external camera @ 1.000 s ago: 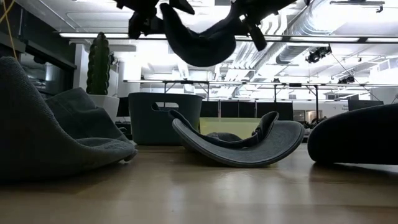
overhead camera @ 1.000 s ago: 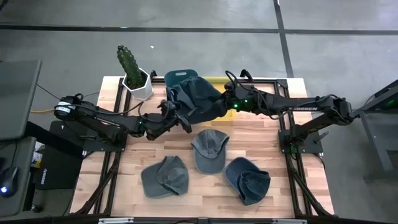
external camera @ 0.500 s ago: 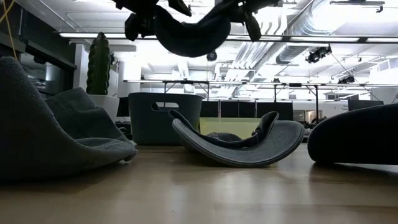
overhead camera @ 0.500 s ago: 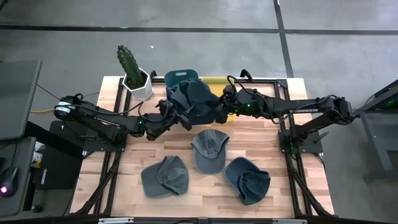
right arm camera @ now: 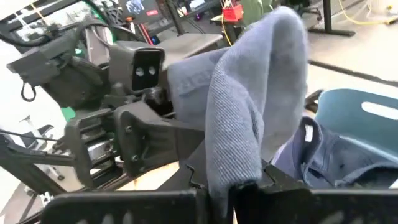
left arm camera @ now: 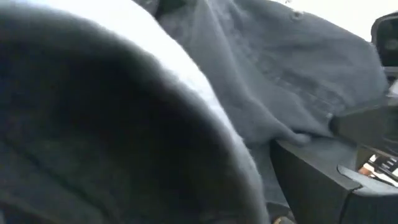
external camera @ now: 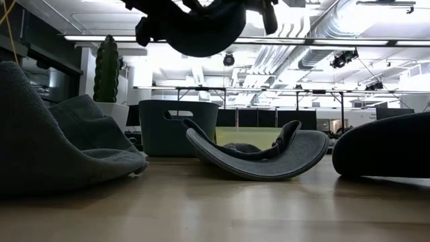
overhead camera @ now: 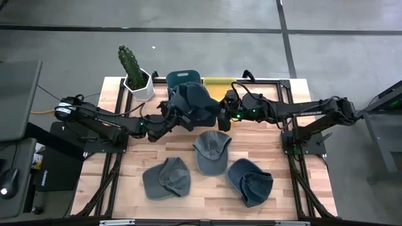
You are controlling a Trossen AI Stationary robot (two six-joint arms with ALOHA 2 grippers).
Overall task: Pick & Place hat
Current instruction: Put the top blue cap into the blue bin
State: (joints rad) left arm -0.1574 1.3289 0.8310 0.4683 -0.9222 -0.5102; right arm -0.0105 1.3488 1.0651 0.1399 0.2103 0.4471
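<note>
Wooden surface (overhead camera: 125, 157) seen from above, both dark arms reaching in from either side toward the back centre.

Held hat (overhead camera: 196, 103): dark grey-blue cap, carried in the air between the two arms, hanging over the teal bin (overhead camera: 183, 78) at the rear edge of the surface. In the low view, same hat (external camera: 201, 30) well above the bin (external camera: 178, 128), sagging from the right hand's pinch, the left hand at its other side. No contact with bin or surface.

Left hand (overhead camera: 171, 113): at the left side of the held hat, touching the cloth. Left wrist view filled with grey fabric (left arm camera: 280, 81); a black finger shows at the lower right, but the hand's opening cannot be told.

Right hand (overhead camera: 223, 113): at the right side of the held hat. In the right wrist view, fingers (right arm camera: 273, 180) pressed together on a fold of the grey cloth (right arm camera: 249, 112), pinching it; the other arm's hand (right arm camera: 143, 140) visible just beyond, against the same cloth.

Three further hats lying on the surface, nearer the front: one at the centre (overhead camera: 211, 150), brim toward the front; one to the front left (overhead camera: 166, 178); one to the front right (overhead camera: 250, 181). All apart from the held hat and from each other.

Potted cactus (overhead camera: 133, 72) in a white pot at the rear left corner, just beside the bin. Yellow-green item (overhead camera: 217, 81) to the right of the bin, partly hidden by the hat; nature cannot be told.
</note>
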